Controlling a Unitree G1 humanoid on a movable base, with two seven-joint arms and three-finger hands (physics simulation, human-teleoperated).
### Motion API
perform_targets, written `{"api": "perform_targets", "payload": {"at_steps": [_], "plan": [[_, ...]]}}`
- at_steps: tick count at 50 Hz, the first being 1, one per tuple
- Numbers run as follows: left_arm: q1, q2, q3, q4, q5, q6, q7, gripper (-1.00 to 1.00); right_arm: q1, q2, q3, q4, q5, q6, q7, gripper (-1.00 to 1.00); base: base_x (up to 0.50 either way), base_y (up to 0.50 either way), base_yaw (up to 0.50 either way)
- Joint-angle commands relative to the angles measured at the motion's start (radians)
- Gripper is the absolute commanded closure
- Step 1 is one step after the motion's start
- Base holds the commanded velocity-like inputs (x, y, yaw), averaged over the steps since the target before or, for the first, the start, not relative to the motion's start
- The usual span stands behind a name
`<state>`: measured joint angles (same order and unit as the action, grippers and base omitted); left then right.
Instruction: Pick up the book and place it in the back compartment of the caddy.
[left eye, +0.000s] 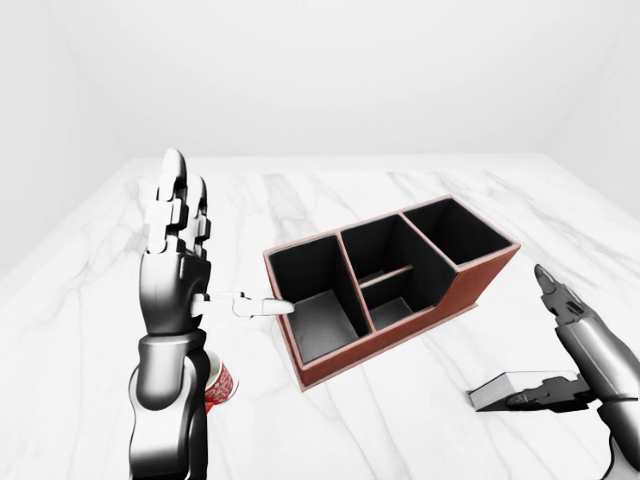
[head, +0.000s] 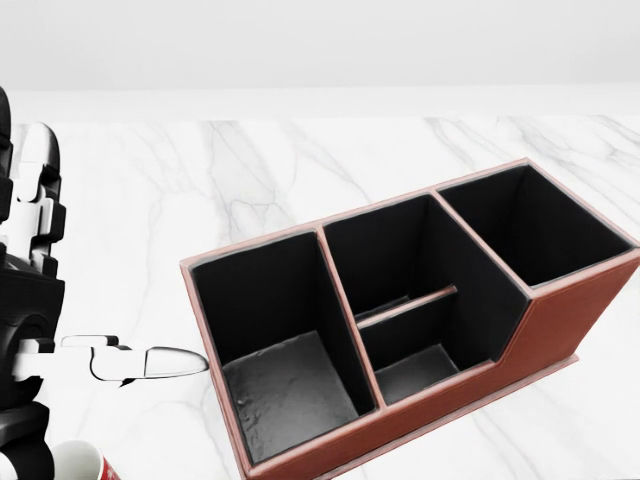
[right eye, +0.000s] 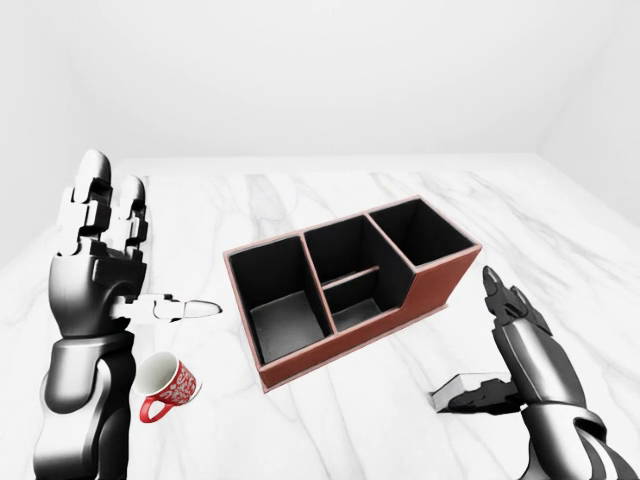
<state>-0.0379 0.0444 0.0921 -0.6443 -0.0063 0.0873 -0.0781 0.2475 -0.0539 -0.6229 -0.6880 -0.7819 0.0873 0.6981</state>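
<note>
Resting on the marble table (left eye: 330, 420), the caddy (right eye: 350, 290) shows four black-lined compartments, and nothing is visible inside any of them. The book (left eye: 520, 390) lies flat on the table, down and right of the caddy in the left-eye view, apart from it. The right hand (left eye: 575, 345) is at the book, fingers spread around it, thumb above it. Left of the caddy, the left hand (right eye: 105, 265) is raised with fingers extended, holding nothing. A red patterned mug (right eye: 168, 388) lies on its side below that hand.
</note>
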Motion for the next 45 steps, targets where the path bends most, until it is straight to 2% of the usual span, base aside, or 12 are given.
{"api": "perform_targets", "payload": {"at_steps": [1, 45], "plan": [[0.000, -0.001, -0.002, 0.005, 0.003, 0.000, 0.000, -1.00, 0.012, 0.003, -0.044, 0.029, -0.008, 0.000, 0.000, -1.00, 0.00, 0.00, 0.00], [0.005, -0.002, -0.007, 0.014, 0.009, 0.000, -0.001, -1.00, 0.001, -0.051, -0.102, 0.182, 0.005, 0.000, 0.000, -1.00, 0.00, 0.00, 0.00]]}}
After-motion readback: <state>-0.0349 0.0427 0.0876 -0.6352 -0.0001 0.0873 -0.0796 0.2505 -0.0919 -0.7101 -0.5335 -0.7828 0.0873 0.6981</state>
